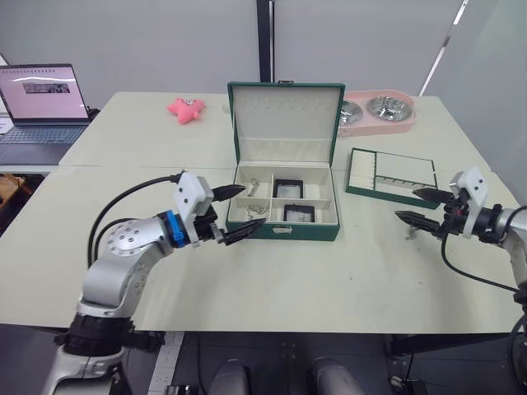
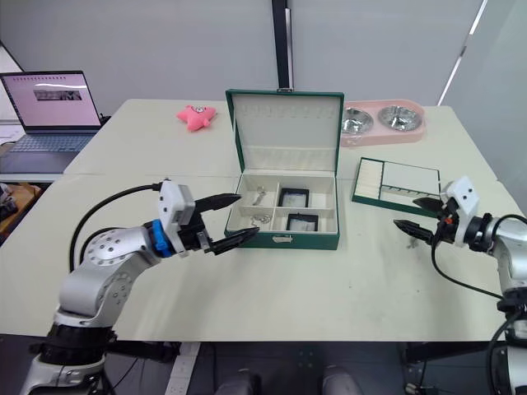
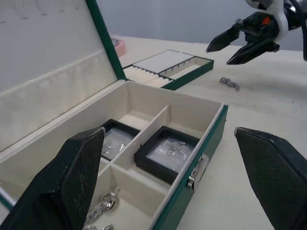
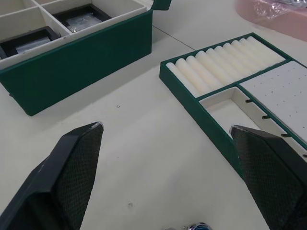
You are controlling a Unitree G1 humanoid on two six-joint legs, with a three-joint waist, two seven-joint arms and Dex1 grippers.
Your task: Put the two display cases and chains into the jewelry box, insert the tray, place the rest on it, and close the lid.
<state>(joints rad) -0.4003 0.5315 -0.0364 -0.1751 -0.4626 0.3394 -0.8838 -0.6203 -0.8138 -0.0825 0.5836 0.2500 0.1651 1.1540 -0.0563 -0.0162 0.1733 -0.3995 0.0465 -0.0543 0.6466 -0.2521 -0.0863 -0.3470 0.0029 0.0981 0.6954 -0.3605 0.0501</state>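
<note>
The jewelry box (image 1: 284, 216) stands on the counter (image 1: 329, 271) with its lid (image 1: 285, 111) upright. Both display cases (image 1: 288, 188) lie in its right-hand compartments, and chains (image 1: 254, 190) in the left ones. The tray (image 1: 392, 177) rests to its right. One chain (image 3: 229, 83) lies on the counter below the right gripper (image 1: 422, 206), jaws open and empty. The left gripper (image 1: 235, 213) hovers at the box's front-left corner, jaws open.

Bright, even overhead light is spread across the pale surface (image 1: 272, 280); shadows are kept soft and faint. Glare is caught on the laptop screen (image 1: 43, 90). Wrist-view pincer fingers (image 3: 72, 177) are rendered fairly sharp.
</note>
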